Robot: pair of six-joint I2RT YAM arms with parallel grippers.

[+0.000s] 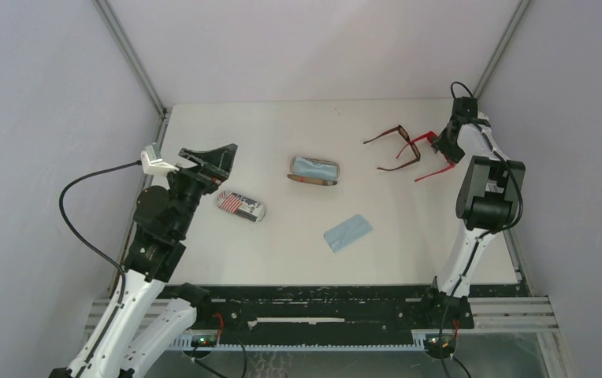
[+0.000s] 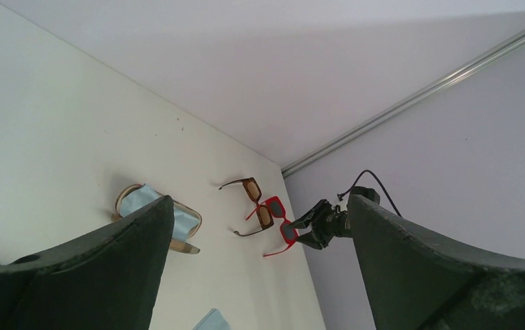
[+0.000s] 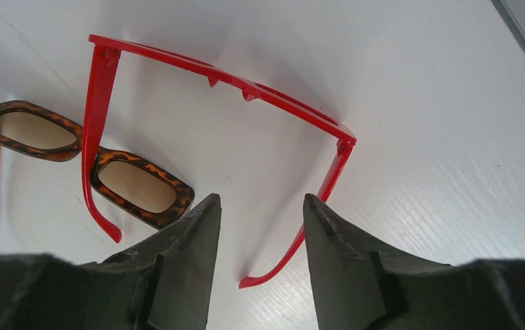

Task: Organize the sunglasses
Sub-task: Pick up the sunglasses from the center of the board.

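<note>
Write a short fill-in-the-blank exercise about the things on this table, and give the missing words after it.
1. One temple arm of the red sunglasses crosses the other sunglasses, whose frame is ____.
2. The open case holds a light blue ____.
3. The closed case bears a ____ print.
4. The left gripper is ____ and holds nothing.
Missing words: brown, cloth, flag, open.

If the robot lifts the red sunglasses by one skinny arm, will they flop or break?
Probably light: the red sunglasses have a thin plastic frame. Gripped by one temple arm, they'd likely swing and tilt, maybe folding at the hinge. Their other arm crosses the tortoiseshell sunglasses, so those might get nudged.
</note>
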